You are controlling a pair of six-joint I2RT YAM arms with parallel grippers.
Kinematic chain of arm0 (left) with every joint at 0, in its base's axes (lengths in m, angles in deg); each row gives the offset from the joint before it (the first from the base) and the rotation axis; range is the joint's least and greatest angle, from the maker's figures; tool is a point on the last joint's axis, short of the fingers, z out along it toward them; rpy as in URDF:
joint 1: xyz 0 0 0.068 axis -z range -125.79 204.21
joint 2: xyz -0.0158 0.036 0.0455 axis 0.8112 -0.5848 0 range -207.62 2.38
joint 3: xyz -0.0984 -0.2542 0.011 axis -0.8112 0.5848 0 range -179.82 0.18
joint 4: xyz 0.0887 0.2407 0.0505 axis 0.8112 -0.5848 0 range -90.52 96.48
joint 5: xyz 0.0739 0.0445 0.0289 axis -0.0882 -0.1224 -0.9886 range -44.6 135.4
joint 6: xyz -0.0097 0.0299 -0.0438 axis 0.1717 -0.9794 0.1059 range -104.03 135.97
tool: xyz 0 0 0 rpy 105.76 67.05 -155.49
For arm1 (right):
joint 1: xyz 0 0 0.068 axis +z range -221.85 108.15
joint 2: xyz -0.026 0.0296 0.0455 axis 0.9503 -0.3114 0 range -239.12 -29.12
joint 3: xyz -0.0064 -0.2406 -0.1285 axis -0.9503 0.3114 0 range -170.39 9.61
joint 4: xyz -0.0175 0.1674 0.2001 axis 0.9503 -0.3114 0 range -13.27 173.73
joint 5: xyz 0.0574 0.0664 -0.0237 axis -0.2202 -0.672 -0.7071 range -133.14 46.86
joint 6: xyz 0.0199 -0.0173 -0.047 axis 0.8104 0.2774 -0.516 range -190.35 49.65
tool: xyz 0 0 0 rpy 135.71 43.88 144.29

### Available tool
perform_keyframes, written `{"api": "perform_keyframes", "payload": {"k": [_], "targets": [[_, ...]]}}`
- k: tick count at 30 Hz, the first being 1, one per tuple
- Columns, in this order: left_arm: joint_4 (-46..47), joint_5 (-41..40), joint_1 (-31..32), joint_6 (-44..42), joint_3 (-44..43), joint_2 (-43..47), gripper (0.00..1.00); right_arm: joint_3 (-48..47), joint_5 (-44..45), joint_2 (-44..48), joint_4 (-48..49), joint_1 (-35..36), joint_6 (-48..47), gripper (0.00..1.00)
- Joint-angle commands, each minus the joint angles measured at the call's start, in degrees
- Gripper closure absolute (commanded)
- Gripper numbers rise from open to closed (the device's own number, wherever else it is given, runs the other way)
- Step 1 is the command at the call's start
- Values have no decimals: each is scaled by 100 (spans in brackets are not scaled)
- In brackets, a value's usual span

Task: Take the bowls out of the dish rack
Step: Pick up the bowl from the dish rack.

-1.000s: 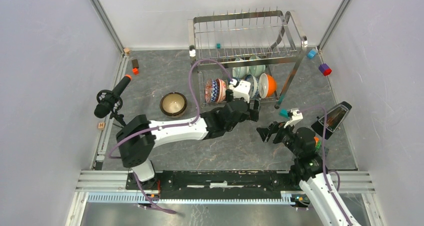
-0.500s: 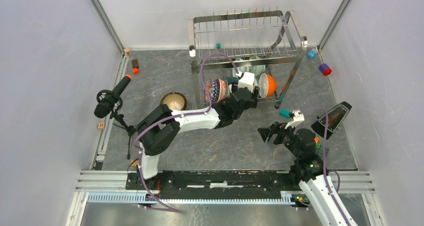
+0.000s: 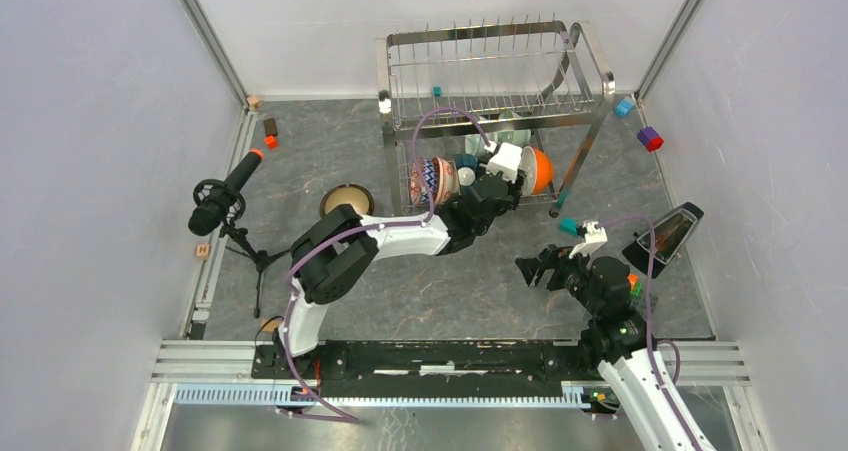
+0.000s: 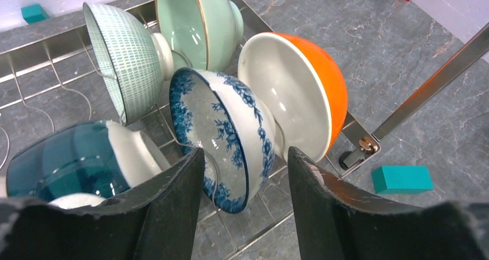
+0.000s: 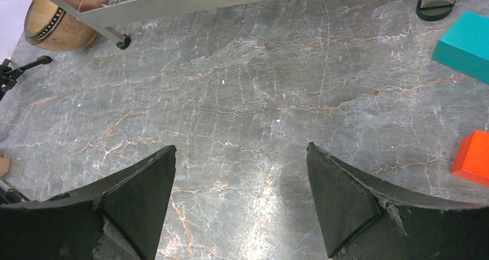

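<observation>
On the lower tier of the dish rack (image 3: pixel 480 46), the blue-and-white bowl (image 4: pixel 222 139) stands on edge between a teal bowl (image 4: pixel 63 162) and an orange bowl (image 4: pixel 323 93). The left gripper (image 4: pixel 245 153) straddles its lower rim, fingers apart, not clamped. The right gripper (image 5: pixel 241 149) hovers above the grey table (image 3: pixel 460 291), fingers wide apart.

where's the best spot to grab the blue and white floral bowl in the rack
Pinch its near rim, one finger inside, one behind. The blue-and-white bowl stands on edge in the dish rack, cavity facing the teal bowl, foot toward the orange bowl. Come in edge-on from the front, where the left gripper straddles it.
</observation>
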Motion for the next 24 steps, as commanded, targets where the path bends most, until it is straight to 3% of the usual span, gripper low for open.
{"api": "perform_keyframes", "payload": {"k": [1, 7, 24], "targets": [[423, -4, -47, -353, -310, -271, 41, -99, -77, 38, 81, 51, -90, 12], [322, 96, -108, -328, -533, -531, 52, -165, -64, 62, 9, 99, -151, 12], [272, 869, -408, 230, -559, -729, 71, -112, -53, 97, 23, 190, -176, 12]]}}
